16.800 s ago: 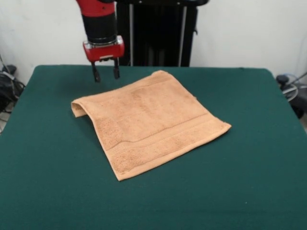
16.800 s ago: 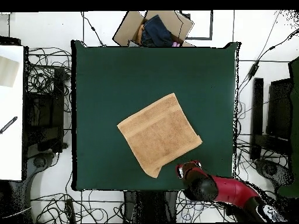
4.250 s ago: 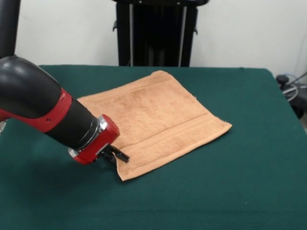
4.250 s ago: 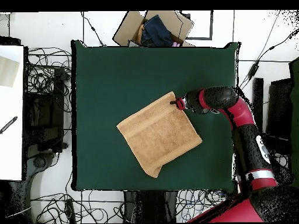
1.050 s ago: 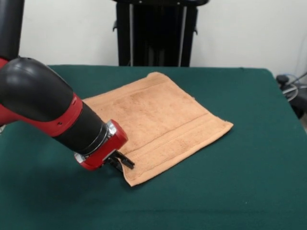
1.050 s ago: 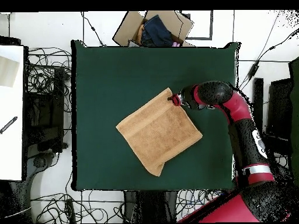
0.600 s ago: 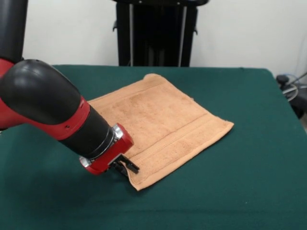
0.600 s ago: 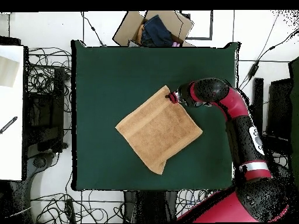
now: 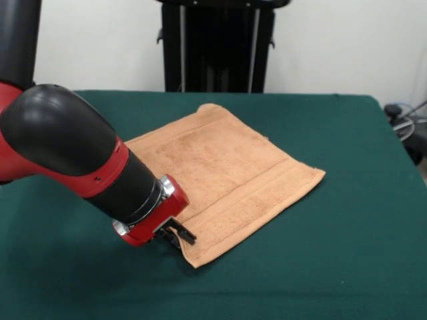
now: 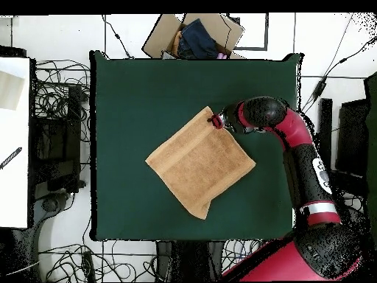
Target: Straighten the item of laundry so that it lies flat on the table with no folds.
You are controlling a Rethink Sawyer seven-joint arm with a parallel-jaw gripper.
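On the dark green worktop [image 9: 347,220], which fills most of both views, the peach-orange towel [image 9: 227,167] lies turned like a diamond a little left of centre in the front view, one corner toward the far edge, one to the right, and one near corner just below the arm's tip. It looks nearly spread: the woven stripes run parallel to its near right edge and most of the surface reads flat, though the left part is hidden behind the arm, so any fold remaining there cannot be ruled out. The red and black arm [image 9: 73,160] comes in from the left and angles down steeply, and the gripper [image 9: 179,237] sits right at the towel's near left edge, close to that near corner, down at worktop level. Its black tips are closed on the cloth, as I can see from the front, though they are too small from overhead [image 10: 216,121]. To do this step well, I would judge that the pull should go outward, away from the towel's centre and along the worktop, keeping low so the terry slides instead of lifting and flopping back. The release should come only once the edge lies straight, because a quick lift could drag the corner into a new crease.
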